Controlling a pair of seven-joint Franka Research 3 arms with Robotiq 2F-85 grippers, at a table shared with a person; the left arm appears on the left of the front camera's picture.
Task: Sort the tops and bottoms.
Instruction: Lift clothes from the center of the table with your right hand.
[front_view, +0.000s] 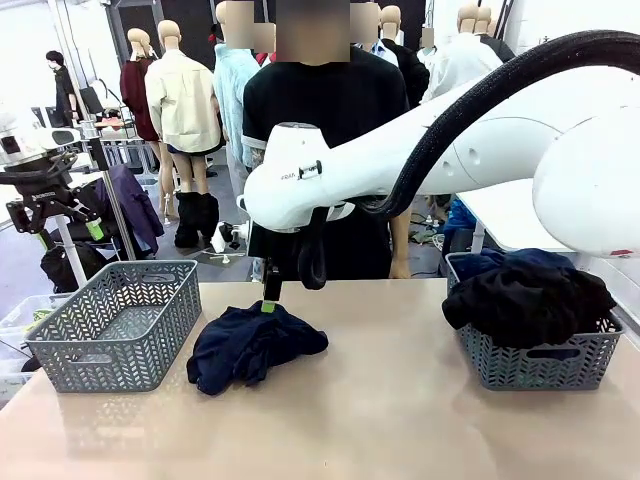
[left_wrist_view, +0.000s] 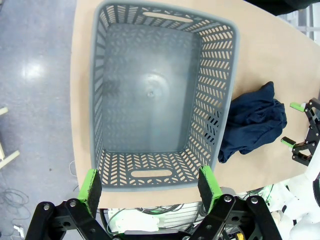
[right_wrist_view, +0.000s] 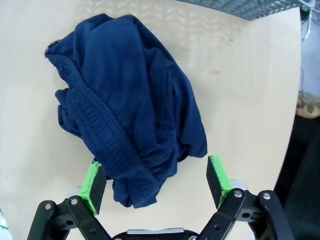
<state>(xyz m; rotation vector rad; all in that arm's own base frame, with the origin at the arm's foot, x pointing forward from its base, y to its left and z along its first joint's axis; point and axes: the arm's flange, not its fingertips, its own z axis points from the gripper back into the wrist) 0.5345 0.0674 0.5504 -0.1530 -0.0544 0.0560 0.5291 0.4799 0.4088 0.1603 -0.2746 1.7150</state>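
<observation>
We see our right arm reaching across the middle of the table (front_view: 400, 400), its gripper (front_view: 270, 298) hanging just above the far edge of a crumpled navy garment (front_view: 252, 345) that lies on the tabletop between the two baskets. From the right wrist, the fingers stand spread wide, one green pad (right_wrist_view: 94, 180) on each side of the cloth's near end, and nothing is pinched between them. A gathered, stitched band runs along one edge of the garment (right_wrist_view: 127, 105); it may be a waistband, though the folds keep us from telling whether this is a top or a bottom.

Our left gripper (left_wrist_view: 150, 192) hovers over the grey basket (left_wrist_view: 100, 100) at the table's left end, jaws spread and holding nothing. That basket's floor is bare. The navy garment (left_wrist_view: 252, 122) lies just beside the basket's wall, not touching it as far as we can tell.

At the right end, a second grey basket (front_view: 540, 365) is heaped with dark clothes (front_view: 525, 290), black over blue. A person in a black shirt (front_view: 325, 110) stands at the far side of the table.
</observation>
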